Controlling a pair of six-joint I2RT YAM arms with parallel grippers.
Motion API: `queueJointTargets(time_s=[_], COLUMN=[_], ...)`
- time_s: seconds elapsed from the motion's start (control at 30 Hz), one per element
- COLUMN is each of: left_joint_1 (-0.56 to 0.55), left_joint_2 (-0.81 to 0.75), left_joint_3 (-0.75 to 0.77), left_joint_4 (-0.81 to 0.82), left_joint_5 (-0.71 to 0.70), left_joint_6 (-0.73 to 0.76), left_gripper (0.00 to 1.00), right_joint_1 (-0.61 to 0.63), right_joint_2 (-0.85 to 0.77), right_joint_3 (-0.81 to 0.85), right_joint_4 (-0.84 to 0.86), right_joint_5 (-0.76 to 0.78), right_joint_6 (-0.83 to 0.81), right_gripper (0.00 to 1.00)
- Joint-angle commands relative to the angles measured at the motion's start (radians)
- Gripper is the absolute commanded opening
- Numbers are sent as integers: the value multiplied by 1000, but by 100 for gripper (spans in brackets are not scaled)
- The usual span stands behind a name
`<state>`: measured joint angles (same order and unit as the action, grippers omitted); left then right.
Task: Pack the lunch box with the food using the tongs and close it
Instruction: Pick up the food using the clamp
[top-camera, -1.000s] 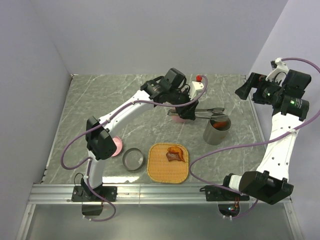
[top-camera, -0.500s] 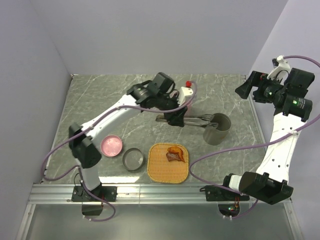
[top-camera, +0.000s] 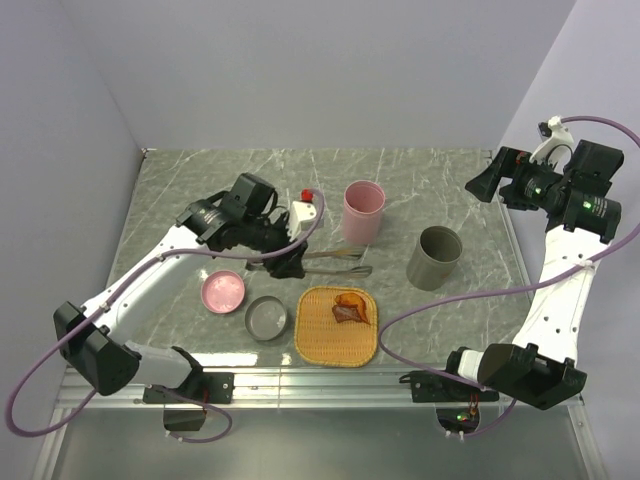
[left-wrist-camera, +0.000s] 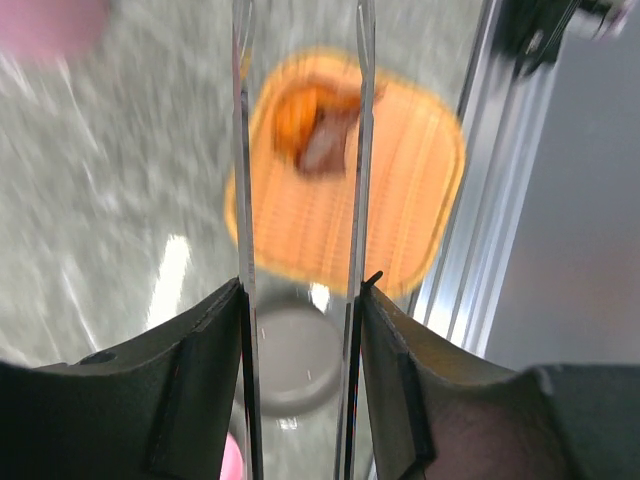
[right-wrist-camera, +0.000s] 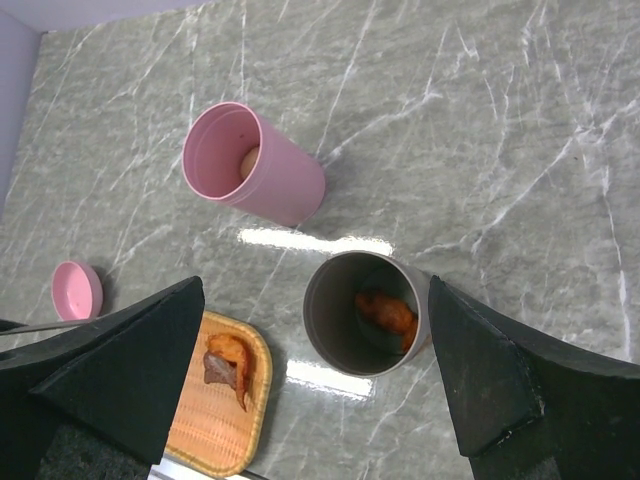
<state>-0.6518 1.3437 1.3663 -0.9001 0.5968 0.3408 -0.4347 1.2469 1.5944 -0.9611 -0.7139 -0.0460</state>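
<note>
table (top-camera: 180, 200) grey, white marble veins. pink cup (top-camera: 363, 211); grey cup (top-camera: 435, 258); pink dish (top-camera: 223, 291); grey dish (top-camera: 267, 319). tray (top-camera: 325, 340) woven orange-yellow. food bits (top-camera: 350, 306) brown-orange. tongs (top-camera: 335, 262) silver. piece (right-wrist-camera: 388, 312) inside grey cup orange; ball (right-wrist-camera: 247, 160) inside pink cup possibly pale beige.

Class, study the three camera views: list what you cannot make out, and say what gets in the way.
Left wrist view: the tongs run off the top edge, so their tips are unseen; the food on the tray is blurred, so its pieces cannot be counted.
Right wrist view: the wall of the pink cup hides most of its contents.
Top view: the inside of the grey cup is too dark and small to read.
</note>
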Motion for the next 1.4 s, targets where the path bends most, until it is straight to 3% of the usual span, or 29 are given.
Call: queueJointTargets(time_s=[0.0, 0.4, 0.73, 0.97, 1.37], left_joint_1=[38, 37, -176, -279, -494], left_joint_2=[-90, -317, -512, -597, -609], left_joint_3=[-93, -372, -545, -613, -732], left_joint_4=[-39, 116, 320, 351, 383], left_joint_5=[-11, -284, -594, -644, -700], left_joint_6=[84, 272, 382, 432, 486], left_gripper=[52, 52, 51, 50, 49], right_joint_1=[-6, 2, 4, 5, 4], right_joint_2=[-32, -23, -27, -30, -34], right_joint_3=[-7, -14, -19, -20, -16], right_joint_4=[4, 7, 10, 5, -8], right_joint_5=[-28, -39, -33, -32, -16], right_joint_6=[-14, -5, -2, -3, -15], right_gripper=[100, 100, 100, 100, 100])
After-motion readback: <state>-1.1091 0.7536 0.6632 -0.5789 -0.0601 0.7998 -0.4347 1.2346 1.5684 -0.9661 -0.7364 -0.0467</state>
